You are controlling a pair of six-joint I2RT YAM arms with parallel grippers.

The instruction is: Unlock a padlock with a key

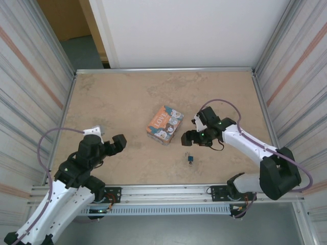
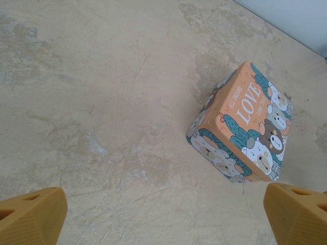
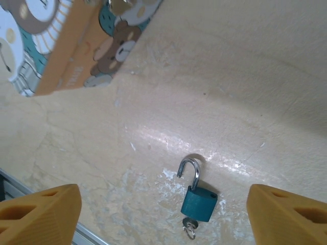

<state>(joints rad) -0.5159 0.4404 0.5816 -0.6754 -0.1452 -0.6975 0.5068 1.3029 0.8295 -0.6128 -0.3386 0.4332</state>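
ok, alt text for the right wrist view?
A small blue padlock lies on the beige table with its shackle swung open and a key in its base. The right end effector hangs above it, orange fingertips wide apart and holding nothing; a corner of the cartoon LOVE box shows top left.

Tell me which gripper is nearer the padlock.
The right gripper: it is open close by the padlock, right of the box. The left gripper sits far off on the box's other side.
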